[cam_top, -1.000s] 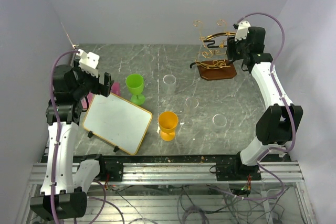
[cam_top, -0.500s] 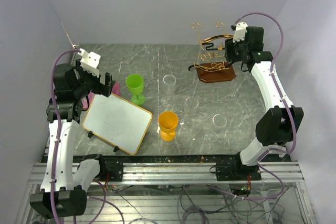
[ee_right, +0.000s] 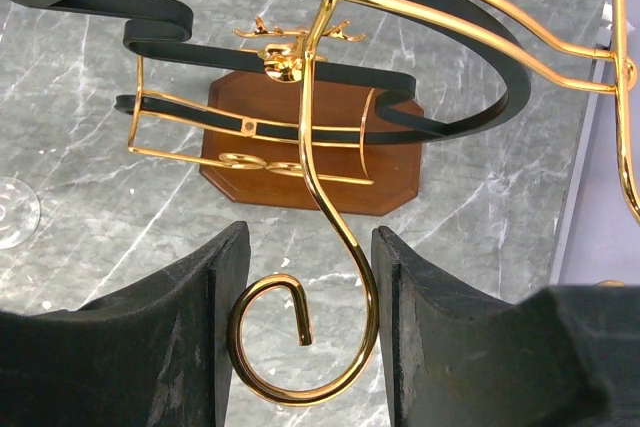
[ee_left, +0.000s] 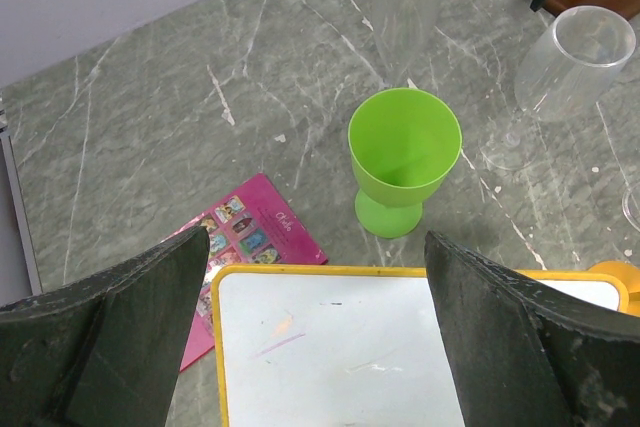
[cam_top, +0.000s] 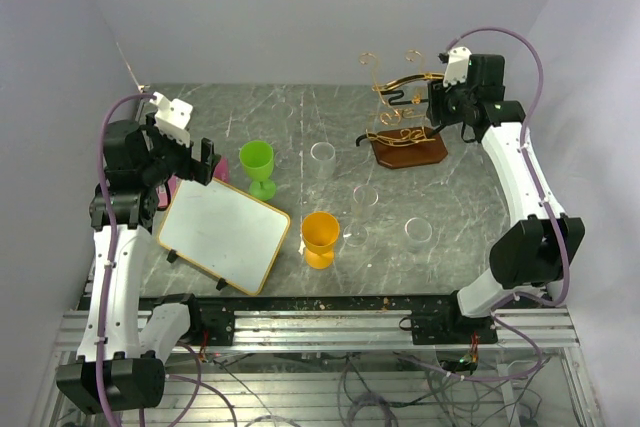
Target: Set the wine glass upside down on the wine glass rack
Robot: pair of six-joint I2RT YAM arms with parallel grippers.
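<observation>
The wine glass rack point(cam_top: 408, 150), gold and black wire on a reddish-brown wooden base, stands at the back right. My right gripper point(cam_top: 438, 107) is shut on one of its curled gold hooks, which sits pinched between the pads in the right wrist view point(ee_right: 308, 347), with the base point(ee_right: 310, 142) below. A clear stemmed wine glass point(cam_top: 363, 204) stands upright mid-table and also shows in the left wrist view point(ee_left: 575, 52). My left gripper point(cam_top: 204, 163) is open and empty above the whiteboard point(ee_left: 380, 347).
A green goblet point(cam_top: 258, 165), an orange goblet point(cam_top: 320, 237), a tall clear glass point(cam_top: 322, 159) and another clear glass point(cam_top: 417, 233) stand mid-table. A yellow-framed whiteboard point(cam_top: 224, 233) lies front left over a pink booklet point(ee_left: 255, 242).
My right gripper has moved a little left and nearer with the rack in its grip; the rack's base has shifted the same way. The left arm has barely moved.
</observation>
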